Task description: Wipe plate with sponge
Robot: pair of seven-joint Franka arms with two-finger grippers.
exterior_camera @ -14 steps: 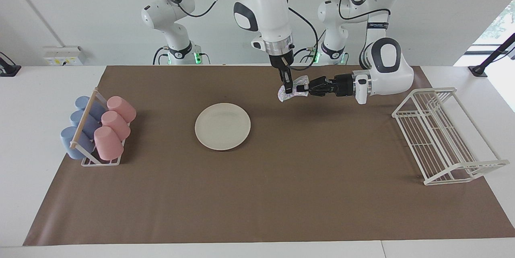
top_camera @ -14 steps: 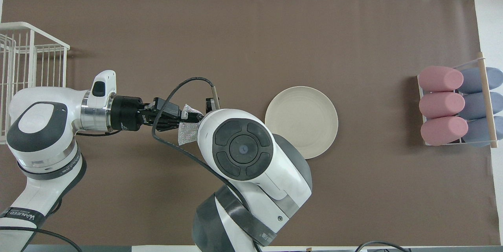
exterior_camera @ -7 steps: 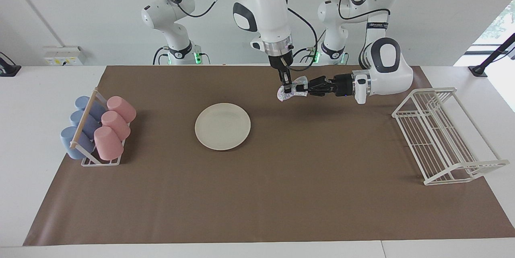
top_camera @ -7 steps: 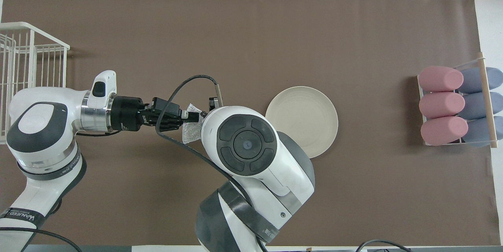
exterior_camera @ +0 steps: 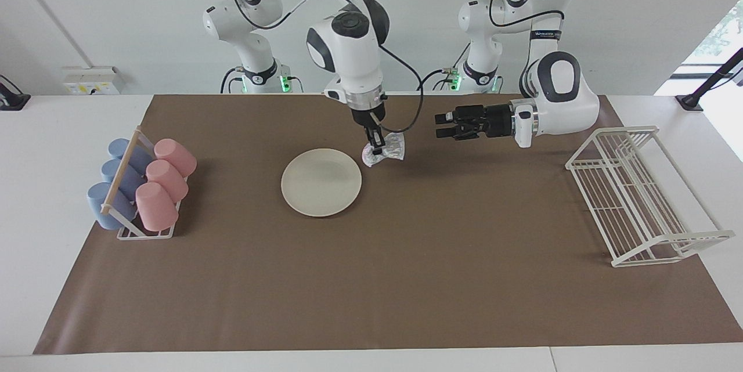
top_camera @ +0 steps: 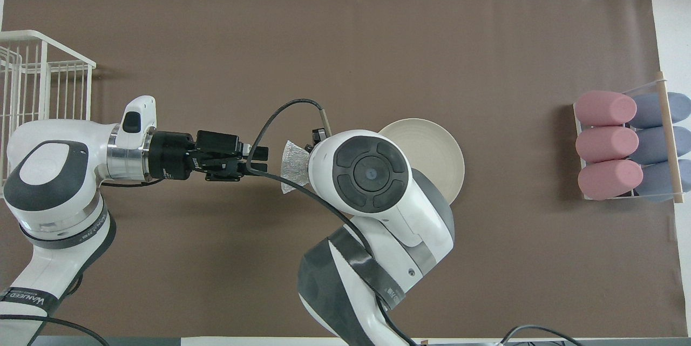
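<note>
The cream-white plate (exterior_camera: pixel 321 181) lies flat on the brown mat; the overhead view shows it (top_camera: pixel 444 158) partly covered by the right arm's wrist. My right gripper (exterior_camera: pixel 377 149) points down and is shut on the silvery mesh sponge (exterior_camera: pixel 391 148), holding it well above the mat just beside the plate's edge, toward the left arm's end. In the overhead view the sponge (top_camera: pixel 294 165) sticks out from under the right wrist. My left gripper (exterior_camera: pixel 439 126) lies level, open and empty, apart from the sponge; it also shows in the overhead view (top_camera: pixel 261 155).
A rack of pink and blue cups (exterior_camera: pixel 142 186) stands at the right arm's end of the mat. A white wire rack (exterior_camera: pixel 638 198) stands at the left arm's end. The brown mat (exterior_camera: pixel 406 279) covers the table's middle.
My left gripper has let go of the sponge and opened. My right gripper has carried the sponge down and toward the plate.
</note>
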